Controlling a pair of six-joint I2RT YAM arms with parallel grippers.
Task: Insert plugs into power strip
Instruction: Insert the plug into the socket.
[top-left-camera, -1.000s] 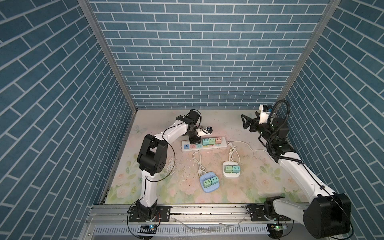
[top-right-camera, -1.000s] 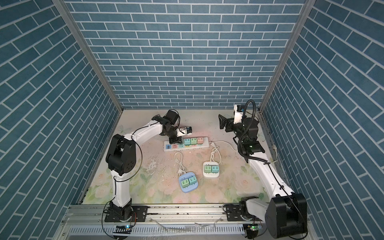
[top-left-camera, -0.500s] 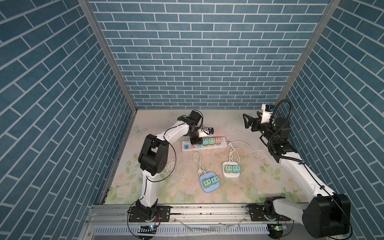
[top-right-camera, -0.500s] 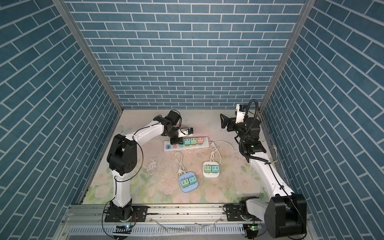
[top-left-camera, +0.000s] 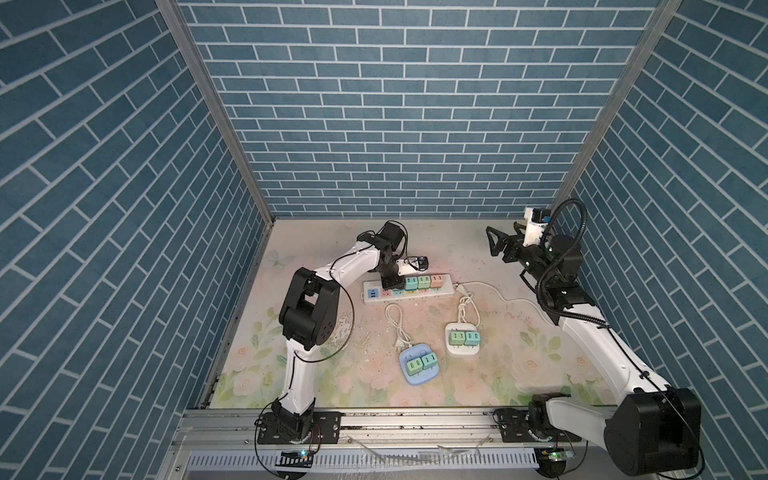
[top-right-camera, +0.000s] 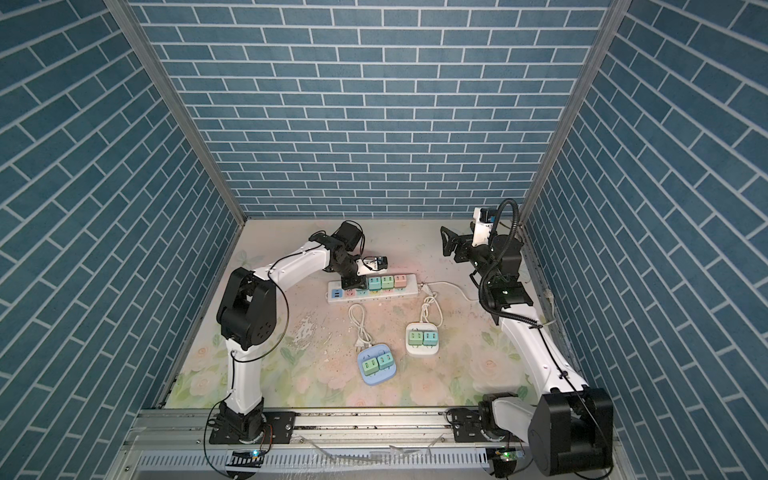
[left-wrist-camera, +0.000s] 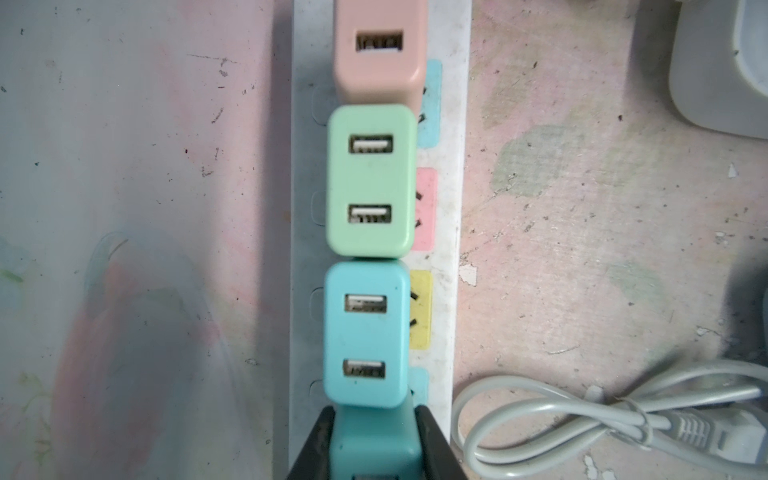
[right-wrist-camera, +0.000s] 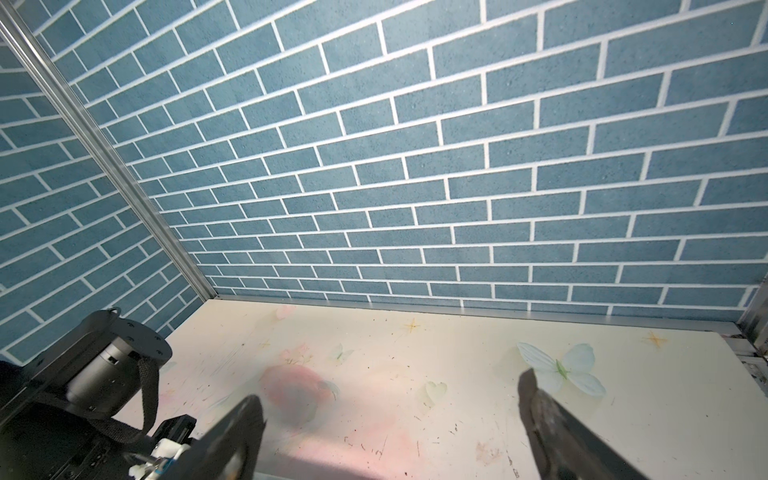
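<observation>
A long white power strip (top-left-camera: 444, 291) lies at the back of the table. Three plugs stand in a row on it: pinkish-tan (left-wrist-camera: 380, 50), green (left-wrist-camera: 371, 180) and teal (left-wrist-camera: 365, 332). My left gripper (top-left-camera: 390, 283) is shut on another teal plug (left-wrist-camera: 374, 444), which sits over the strip at the teal end of the row, against that plug. In both top views the gripper hides it. My right gripper (top-left-camera: 494, 245) hangs open and empty above the back right of the table, far from the strip, its fingers (right-wrist-camera: 245, 419) wide apart.
A small blue power strip (top-left-camera: 415, 380) and a small white one (top-left-camera: 461, 352) lie nearer the front, each carrying two green or teal plugs. Coiled white cords (top-left-camera: 397, 322) lie between them and the long strip; one cord (left-wrist-camera: 582, 415) lies close beside my left gripper.
My left gripper has shifted slightly to the right along the strip with its plug. The right arm has edged a little to the right, still open.
</observation>
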